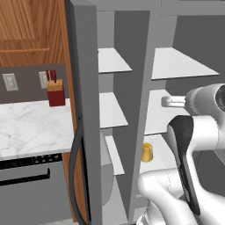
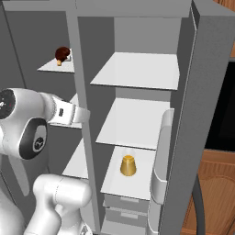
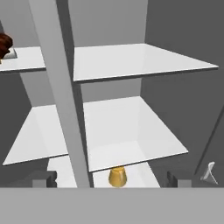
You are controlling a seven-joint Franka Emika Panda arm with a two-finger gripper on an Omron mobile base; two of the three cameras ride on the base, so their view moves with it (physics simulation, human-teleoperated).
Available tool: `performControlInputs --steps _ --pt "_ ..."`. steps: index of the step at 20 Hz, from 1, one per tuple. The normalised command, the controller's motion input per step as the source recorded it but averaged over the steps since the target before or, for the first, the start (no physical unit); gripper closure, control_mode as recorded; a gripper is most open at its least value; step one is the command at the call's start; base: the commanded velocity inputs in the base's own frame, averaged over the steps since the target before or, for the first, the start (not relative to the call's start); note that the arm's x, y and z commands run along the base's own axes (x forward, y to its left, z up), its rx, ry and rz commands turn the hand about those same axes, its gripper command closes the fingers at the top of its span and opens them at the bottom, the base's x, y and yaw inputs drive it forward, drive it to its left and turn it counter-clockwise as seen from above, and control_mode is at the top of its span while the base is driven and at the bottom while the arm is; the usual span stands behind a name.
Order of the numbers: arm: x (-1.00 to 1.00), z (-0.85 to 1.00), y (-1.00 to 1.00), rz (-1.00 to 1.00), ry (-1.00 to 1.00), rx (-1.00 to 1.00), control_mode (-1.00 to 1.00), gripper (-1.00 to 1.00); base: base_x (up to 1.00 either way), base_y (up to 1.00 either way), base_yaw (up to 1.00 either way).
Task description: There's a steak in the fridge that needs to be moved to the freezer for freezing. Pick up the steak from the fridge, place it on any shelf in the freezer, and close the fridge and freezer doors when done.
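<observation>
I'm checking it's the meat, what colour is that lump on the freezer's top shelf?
Dark red-brown steak; right base view.

- In the hand view we catch the steak only as a dark sliver, the rest cut off by the left edge.
- The yellow cup sits low in the same view, its base just above the grey band.
- The gripper shows us just two finger stubs, so we cannot tell how wide the jaws stand.
- From the left base, the arm covers much of the fridge's lower shelves.
</observation>
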Motion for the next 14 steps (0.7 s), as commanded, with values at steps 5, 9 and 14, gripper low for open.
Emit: performControlInputs --steps 5,9,14 --pt "-0.08 -0.02 -0.07 0.15 0.0 0.01 -1.0 -1.0 0.0 0.0 0.0" --pt "-0.23 -0.01 -0.18 0.32 0.0 0.02 -1.0 -1.0 0.0 0.0 0.0" --pt "-0.17 0.0 -0.09 0.38 0.03 0.02 -1.0 -1.0 0.0 0.0 0.0"
